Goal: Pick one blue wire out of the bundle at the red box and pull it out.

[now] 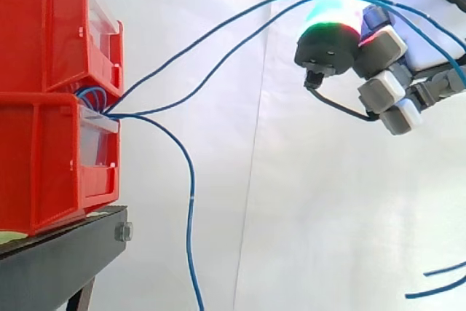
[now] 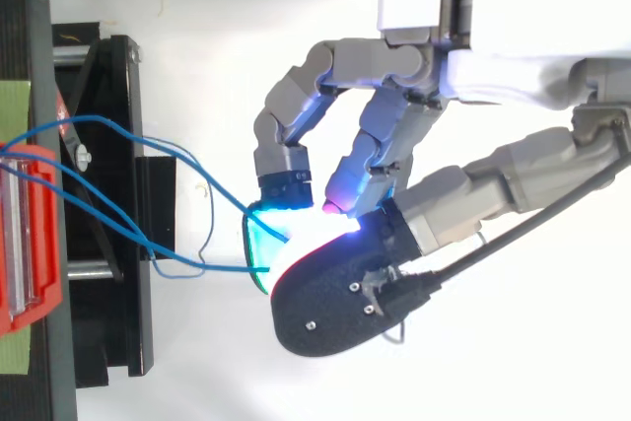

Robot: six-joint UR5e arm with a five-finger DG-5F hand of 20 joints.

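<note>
Here's the grey-and-white robot hand [image 2: 513, 66], curled in tight, its glowing fingertips [image 2: 345, 194] and thumb pinching the thin blue wire [image 1: 218, 30] well apart from the stacked red plastic bins [image 1: 44, 107] on the black metal stand [image 1: 65, 260]. Two blue strands arc from the gap between the bins up to the grip; whether that is one looped wire or two, I can't tell. Another loose blue strand [image 1: 191, 209] dangles down. The grab looks done. The wire's far end sits at the bins, so the pull-out is left.
</note>
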